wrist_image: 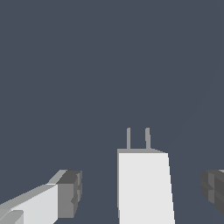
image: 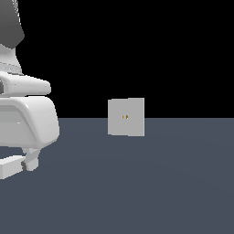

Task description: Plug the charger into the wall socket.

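Grey floor [wrist_image: 109,65]; charger [wrist_image: 144,188] between spread tool [wrist_image: 142,194] fingers, untouched.

The gripper [wrist_image: 140,192] hangs low with its jaws spread wide, one dark fingertip [wrist_image: 70,192] on each side, touching nothing.

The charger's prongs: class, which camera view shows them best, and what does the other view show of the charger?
The wrist view. There the charger fills the lower frame between the open gripper fingers, with two thin grey prongs standing clear against the dark floor. The exterior view shows only a white block at the picture's edge beneath the arm, prongs not discernible.
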Motion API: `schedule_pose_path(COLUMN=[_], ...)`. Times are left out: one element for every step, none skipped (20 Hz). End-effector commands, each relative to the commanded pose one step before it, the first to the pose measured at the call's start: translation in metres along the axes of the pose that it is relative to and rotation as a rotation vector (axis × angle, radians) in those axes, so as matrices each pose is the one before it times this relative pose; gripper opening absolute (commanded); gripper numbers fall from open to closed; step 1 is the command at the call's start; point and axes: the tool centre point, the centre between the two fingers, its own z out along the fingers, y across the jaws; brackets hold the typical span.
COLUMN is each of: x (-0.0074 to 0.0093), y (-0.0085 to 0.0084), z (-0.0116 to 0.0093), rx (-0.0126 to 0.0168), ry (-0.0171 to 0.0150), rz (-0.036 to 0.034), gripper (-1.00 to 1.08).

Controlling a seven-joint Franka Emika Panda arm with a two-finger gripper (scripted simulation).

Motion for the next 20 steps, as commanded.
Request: schedule_pose_path(x=[-0.00085,-0.00019,-0.0001,-0.00003,0.0,0.0,0.0,0.0,0.0,0.0,0.0,0.0,0.0,0.0,-0.00003,0.00012,0.00035,0.00096,0.00118,0.00152], y=[-0.00035,-0.00008,-0.00006,-0.00002,0.0,0.0,0.0,0.0,0.0,0.0,0.0,0.0,0.0,0.0,-0.00004,0.00021,0.00063,0.0016,0.00202,0.00259], z=[0.00619,0.00127,0.00076,0.00025,0.0,0.0,0.0,0.0,0.0,0.0,0.0,0.0,0.0,0.0,-0.00014,-0.00012,-0.00037,-0.00059,-0.00079,-0.00101], rx=[0.00071,0.0,0.0,0.0,0.0,0.0,0.0,0.0,0.0,0.0,0.0,0.0,0.0,0.0,0.0,0.0,0.0,-0.0001,-0.00027,-0.00034], ry=[0.00085,0.0,0.0,0.0,0.0,0.0,0.0,0.0,0.0,0.0,0.0,0.0,0.0,0.0,0.0,0.0,0.0,0.00001,0.00003,0.00004], rz=[0.00011,0.0,0.0,0.0,0.0,0.0,0.0,0.0,0.0,0.0,0.0,0.0,0.0,0.0,0.0,0.0,0.0,0.00119,0.00116,0.00151], gripper=[1.0,1.0,1.0,1.0,-1.0,-1.0,-1.0,-1.0,-1.0,-1.0,-1.0,-1.0,-1.0,-1.0,-1.0,-1.0,-1.0,-1.0,-1.0,-1.0])
